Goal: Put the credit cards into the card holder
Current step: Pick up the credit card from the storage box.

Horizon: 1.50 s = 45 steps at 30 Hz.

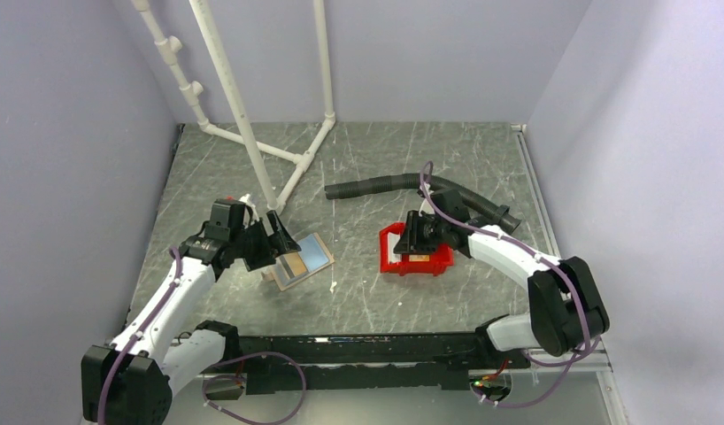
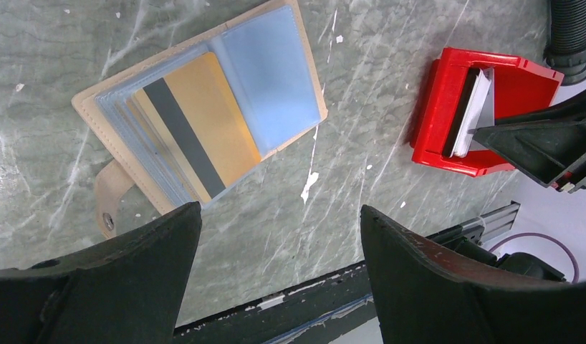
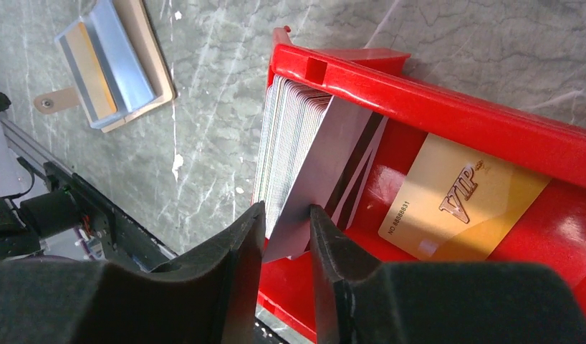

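Observation:
The tan card holder (image 1: 303, 258) lies open on the table, a tan-orange card (image 2: 204, 122) with a black stripe in its clear pockets; it also shows in the right wrist view (image 3: 111, 64). My left gripper (image 2: 279, 208) is open and empty well above the table, beside the holder's near edge (image 1: 283, 243). My right gripper (image 3: 286, 211) reaches into the red bin (image 3: 433, 100), jaws narrowly apart either side of one pale card (image 3: 326, 165) that leans out of a stack of white cards (image 3: 286, 129). A gold VIP card (image 3: 462, 201) lies flat in the bin.
A black corrugated hose (image 1: 412, 184) lies behind the red bin (image 1: 389, 243). A white pipe frame (image 1: 252, 142) stands at the back left, close to the left arm. A black rail (image 1: 367, 345) runs along the table's near edge.

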Tool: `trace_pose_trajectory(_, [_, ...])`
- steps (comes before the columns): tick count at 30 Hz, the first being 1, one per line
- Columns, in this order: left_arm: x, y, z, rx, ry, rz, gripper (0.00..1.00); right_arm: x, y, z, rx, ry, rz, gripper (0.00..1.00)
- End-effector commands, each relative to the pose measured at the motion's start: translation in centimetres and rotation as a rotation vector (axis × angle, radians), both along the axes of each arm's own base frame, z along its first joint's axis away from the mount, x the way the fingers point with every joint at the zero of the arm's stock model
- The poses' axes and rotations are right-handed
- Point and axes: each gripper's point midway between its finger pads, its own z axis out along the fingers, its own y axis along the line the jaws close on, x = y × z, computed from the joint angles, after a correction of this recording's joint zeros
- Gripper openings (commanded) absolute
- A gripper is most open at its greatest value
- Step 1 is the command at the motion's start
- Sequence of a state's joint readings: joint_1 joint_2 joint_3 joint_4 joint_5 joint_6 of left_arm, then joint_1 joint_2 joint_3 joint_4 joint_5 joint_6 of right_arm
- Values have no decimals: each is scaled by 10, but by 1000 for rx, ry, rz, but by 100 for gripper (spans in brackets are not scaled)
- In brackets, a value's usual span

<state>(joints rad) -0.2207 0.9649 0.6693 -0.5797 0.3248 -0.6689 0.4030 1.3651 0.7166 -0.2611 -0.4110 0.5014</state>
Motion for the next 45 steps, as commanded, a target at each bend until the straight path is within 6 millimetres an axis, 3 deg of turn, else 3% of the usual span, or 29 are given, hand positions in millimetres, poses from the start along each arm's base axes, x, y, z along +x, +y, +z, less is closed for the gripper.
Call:
trace_pose_trajectory(1, [10, -7, 18, -23, -68, -24, 87, 6, 4, 23, 51, -65, 9, 30])
trace_pose_trajectory(7, [10, -9, 16, -26, -66, -31, 87, 6, 1, 30, 47, -78, 0, 21])
trace_pose_trajectory(13, [12, -19, 16, -44, -64, -69, 87, 9, -11, 30, -17, -92, -30, 0])
trace_pose_trajectory(18, [12, -32, 16, -38, -64, -110, 87, 13, -33, 16, -151, -69, -86, 0])
trace_pose_trajectory(23, [12, -39, 17, -29, -68, -129, 87, 18, -76, 4, -372, -75, -219, 0])
trace_pose_trajectory(31, [13, -47, 18, -44, -69, -159, 86, 15, -134, 7, -599, -100, -387, 0])
trace_pose_trajectory(39, [15, -65, 24, -81, -70, -245, 87, 15, -160, 27, -658, -151, -536, 0])
trace_pose_trajectory(41, [14, -73, 31, -118, -86, -286, 87, 17, -152, 37, -611, -181, -501, 0])
trace_pose_trajectory(45, [10, -97, 58, -274, -129, -395, 89, 23, -89, 83, -292, -342, -259, 0])
